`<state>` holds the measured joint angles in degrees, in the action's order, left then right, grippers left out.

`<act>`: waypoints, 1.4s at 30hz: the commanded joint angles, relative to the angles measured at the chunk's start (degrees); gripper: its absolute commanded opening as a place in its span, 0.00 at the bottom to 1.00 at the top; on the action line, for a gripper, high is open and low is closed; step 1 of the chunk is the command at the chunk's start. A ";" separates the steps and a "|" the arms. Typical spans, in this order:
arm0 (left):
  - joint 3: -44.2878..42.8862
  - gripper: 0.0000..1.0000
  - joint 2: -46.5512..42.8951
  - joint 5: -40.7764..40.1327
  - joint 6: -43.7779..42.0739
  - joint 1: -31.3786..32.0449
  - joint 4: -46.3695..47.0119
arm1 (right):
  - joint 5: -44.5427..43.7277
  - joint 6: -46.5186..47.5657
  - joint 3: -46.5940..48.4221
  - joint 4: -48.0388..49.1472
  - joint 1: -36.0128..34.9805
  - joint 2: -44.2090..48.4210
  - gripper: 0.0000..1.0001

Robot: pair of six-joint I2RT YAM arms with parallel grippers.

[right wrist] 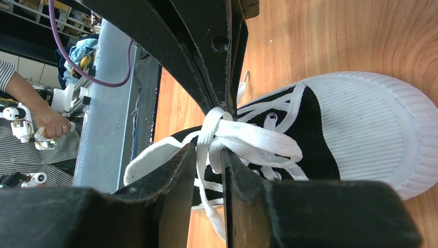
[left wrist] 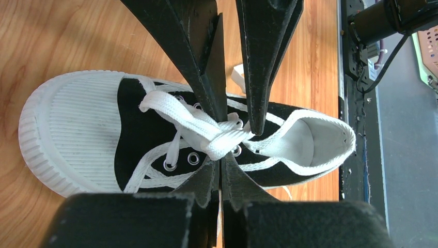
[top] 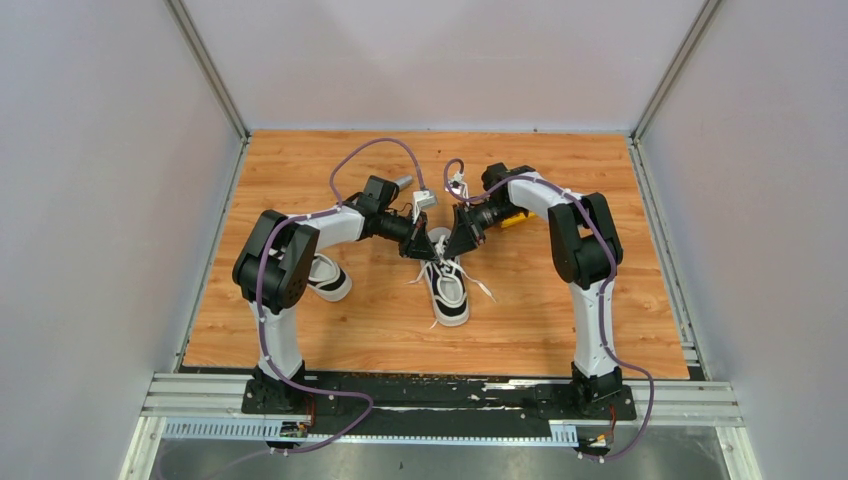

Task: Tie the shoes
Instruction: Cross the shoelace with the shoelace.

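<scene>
Meeting over the middle shoe (top: 449, 292), your left gripper (top: 418, 247) and right gripper (top: 462, 243) have fingers at its white laces (left wrist: 217, 137) at the crossing, the left's clamped on them, the right's still closing around them. It lies mid-table (top: 560, 300), toe far. The second shoe (top: 328, 280) sits left, partly behind your left arm (top: 290, 260)

The table (top: 560, 320) is surfaced in wood-grain laminate with a faint sheen. The upper of the shoe (left wrist: 137, 134) is made of matt black canvas, edged in white cloth tape. Its toe cap (left wrist: 77, 129) is moulded in matt white rubber, finely ribbed. The laces (left wrist: 206, 132) are woven flat in white cloth, and the eyelets (left wrist: 193, 158) are ringed in shiny metal. The gripper fingers (right wrist: 170, 201) are finished in matt black, roughened at the edges. The rails (top: 700, 405) are made of pale metal.
</scene>
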<state>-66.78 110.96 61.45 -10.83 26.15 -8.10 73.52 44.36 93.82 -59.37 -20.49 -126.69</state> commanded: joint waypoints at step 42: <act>4.36 0.00 0.41 1.62 14.81 1.66 16.87 | -58.48 -29.66 -33.52 49.78 -14.82 33.22 0.00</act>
<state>-63.20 111.00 62.57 1.43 26.37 3.75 26.85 20.27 61.56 -15.79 -33.26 -97.10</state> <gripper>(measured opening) 0.007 0.013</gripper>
